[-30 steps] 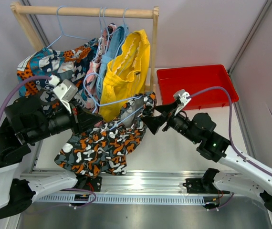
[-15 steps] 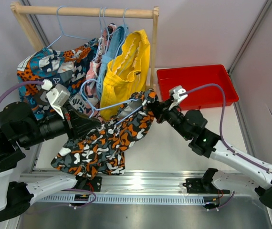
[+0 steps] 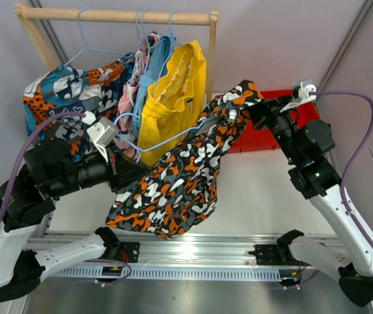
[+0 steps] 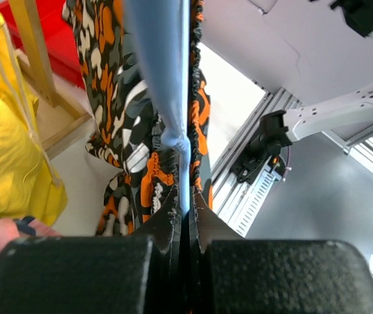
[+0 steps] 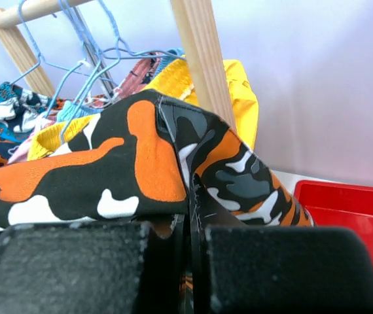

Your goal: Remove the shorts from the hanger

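Top external view: the right gripper (image 3: 247, 110) is clamped on the blotched shorts (image 3: 180, 186), which stretch above the table between it and the left gripper (image 3: 129, 175), pinched tight on the blue hanger (image 3: 167, 140). Waistband fabric bunched at that pinch could snag or tear, or the hanger could slip free. The red tray (image 3: 255, 142) looks empty where visible.

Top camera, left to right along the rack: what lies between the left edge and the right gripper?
patchwork shorts → pink shorts → light blue shorts → yellow shorts → wooden rack post → right gripper, shut on the blotched shorts.
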You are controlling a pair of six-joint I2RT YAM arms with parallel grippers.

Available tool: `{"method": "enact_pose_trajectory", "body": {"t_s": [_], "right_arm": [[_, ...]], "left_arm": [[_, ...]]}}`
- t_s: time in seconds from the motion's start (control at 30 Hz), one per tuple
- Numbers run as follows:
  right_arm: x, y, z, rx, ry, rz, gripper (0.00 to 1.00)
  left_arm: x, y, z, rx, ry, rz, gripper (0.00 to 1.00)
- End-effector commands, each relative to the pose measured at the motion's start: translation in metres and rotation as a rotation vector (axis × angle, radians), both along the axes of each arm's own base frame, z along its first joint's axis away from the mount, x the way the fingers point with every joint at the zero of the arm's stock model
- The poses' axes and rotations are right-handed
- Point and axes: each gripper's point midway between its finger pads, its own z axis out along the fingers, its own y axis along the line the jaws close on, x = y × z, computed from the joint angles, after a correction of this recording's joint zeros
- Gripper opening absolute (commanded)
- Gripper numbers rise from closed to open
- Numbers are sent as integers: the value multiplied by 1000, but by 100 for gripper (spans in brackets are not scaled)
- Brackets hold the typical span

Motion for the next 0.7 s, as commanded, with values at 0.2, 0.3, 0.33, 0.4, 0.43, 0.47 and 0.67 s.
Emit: {"method": "enact_pose_trajectory", "body": {"t_s": [0.2, 0.3, 0.33, 0.4, 0.43, 0.47, 0.67], "right_arm": [[80, -28, -53, 49, 252, -55, 0], [96, -22, -86, 37, 368, -26, 0], [96, -20, -92, 36, 382, -14, 0], [82, -6, -102, 31, 398, 64, 0], [73, 1, -103, 27, 387, 98, 0], [63, 10, -98, 21, 350, 142, 0], [-81, 97, -85, -54, 211, 591, 0]], "left_arm": [[-54, 12, 43, -125, -35, -172, 0], [-55, 11, 51, -139, -54, -181, 0], [-51, 10, 52, -134, -57, -168, 0], [-37, 13, 54, -124, -75, -97, 0], [-30, 14, 55, -118, -84, -61, 0], [-11, 15, 56, -109, -100, 27, 0], [79, 13, 53, -122, -191, 407, 0]]}}
